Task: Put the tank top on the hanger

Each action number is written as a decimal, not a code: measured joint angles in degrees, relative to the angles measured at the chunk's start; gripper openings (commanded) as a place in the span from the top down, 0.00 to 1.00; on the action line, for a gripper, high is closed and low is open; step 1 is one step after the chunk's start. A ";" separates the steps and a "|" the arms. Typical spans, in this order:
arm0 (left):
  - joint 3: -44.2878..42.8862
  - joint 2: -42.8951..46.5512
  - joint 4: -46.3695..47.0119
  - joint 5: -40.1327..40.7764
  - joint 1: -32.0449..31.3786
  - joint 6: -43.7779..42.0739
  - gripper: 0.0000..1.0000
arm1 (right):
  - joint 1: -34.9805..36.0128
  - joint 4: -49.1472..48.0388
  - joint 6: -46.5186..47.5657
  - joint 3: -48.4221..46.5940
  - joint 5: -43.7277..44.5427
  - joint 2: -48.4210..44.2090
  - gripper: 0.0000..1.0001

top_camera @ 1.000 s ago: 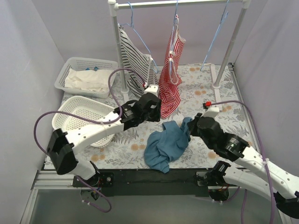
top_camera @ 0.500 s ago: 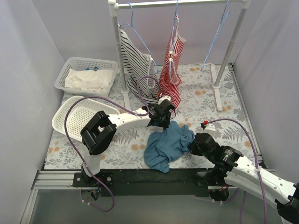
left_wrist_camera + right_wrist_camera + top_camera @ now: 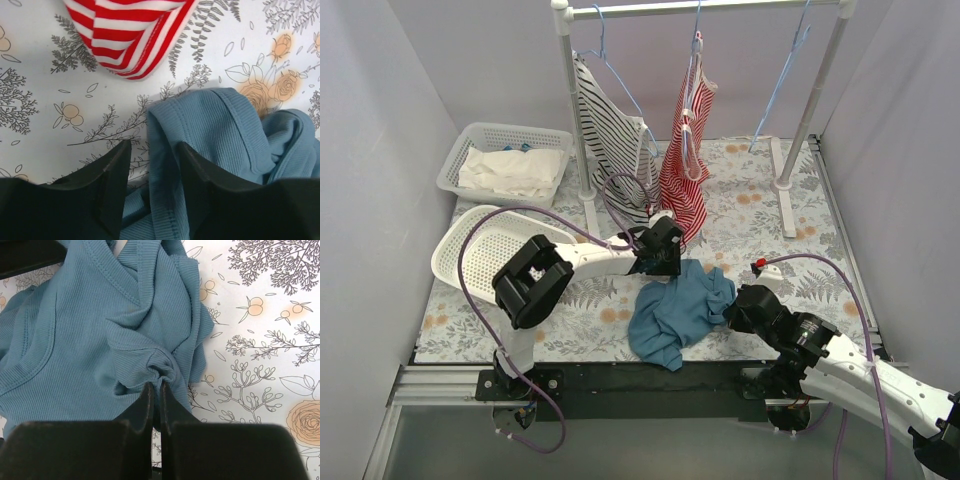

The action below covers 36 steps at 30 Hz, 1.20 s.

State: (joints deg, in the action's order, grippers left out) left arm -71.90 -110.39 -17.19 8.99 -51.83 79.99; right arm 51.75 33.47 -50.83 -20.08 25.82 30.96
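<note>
By the near edge of the table [image 3: 770,205], right of the middle, the right claw [image 3: 732,310] sits against the right side of the tank top [image 3: 675,310]. The tank top lies crumpled close to the middle of that edge. From overhead the fingertips are lost against the fabric. The right wrist view shows them closed to a slit on a small bunched fold of the blue ribbed cloth.

Just beyond, at the far side of the heap, the left claw [image 3: 665,262] points down. Only its own wrist view shows the gap: the two fingers [image 3: 115,175] stand moderately apart. A hemmed edge of the tank top runs between them, not squeezed. That view also catches the bottom tip of the red-striped top [image 3: 130,35], just past the heap.

Farther back, seen from overhead alone, an empty white basket [image 3: 490,250] stands by the left edge. A basket of white cloth [image 3: 520,130] sits toward the far left corner. A rail [image 3: 720,6] crosses the far edge, with a black-striped top [image 3: 610,130] at its left and the red one at its middle. The hanger [image 3: 780,90] hangs at its right end, well apart from the tank top.
</note>
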 measured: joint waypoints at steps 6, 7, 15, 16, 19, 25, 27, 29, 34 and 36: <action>4.44 2.43 4.76 -0.50 0.61 2.97 0.66 | 0.00 0.02 0.00 0.00 0.72 -0.35 0.99; 4.94 3.08 5.18 -0.50 0.61 3.28 0.65 | 0.00 0.02 0.00 0.00 0.81 -0.35 0.99; 5.57 5.25 9.01 -0.96 0.66 4.55 0.58 | 0.00 0.07 -0.02 0.00 1.07 -0.74 0.99; 5.57 5.20 9.25 -1.11 0.66 4.57 0.58 | 0.00 0.04 -0.02 0.00 1.09 -0.74 0.99; 5.40 4.66 9.57 -1.18 0.66 4.87 0.55 | 0.00 0.07 -0.04 0.00 1.20 -0.74 0.99; 4.90 1.51 9.44 -1.20 0.66 5.33 0.53 | 0.00 0.11 -0.04 0.00 1.46 -0.92 0.99; 4.74 0.61 9.90 -1.42 0.68 5.44 0.54 | 0.00 0.13 -0.02 0.00 1.70 -0.98 0.99; 4.50 0.24 10.84 -1.79 0.68 5.53 0.60 | 0.00 0.20 -0.02 0.00 2.01 -0.98 0.99; 4.50 0.00 13.77 -2.80 0.68 5.66 0.95 | 0.00 0.28 -0.04 -0.02 2.78 -0.90 0.99; 4.76 0.04 15.34 -3.02 0.68 5.31 1.00 | 0.00 0.33 -0.02 -0.07 3.39 -0.85 0.99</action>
State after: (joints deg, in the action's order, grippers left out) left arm -67.13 -110.34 -1.85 5.98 -51.16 85.30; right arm 51.75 33.80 -50.85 -20.14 29.21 30.11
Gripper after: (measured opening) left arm 0.076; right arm 0.047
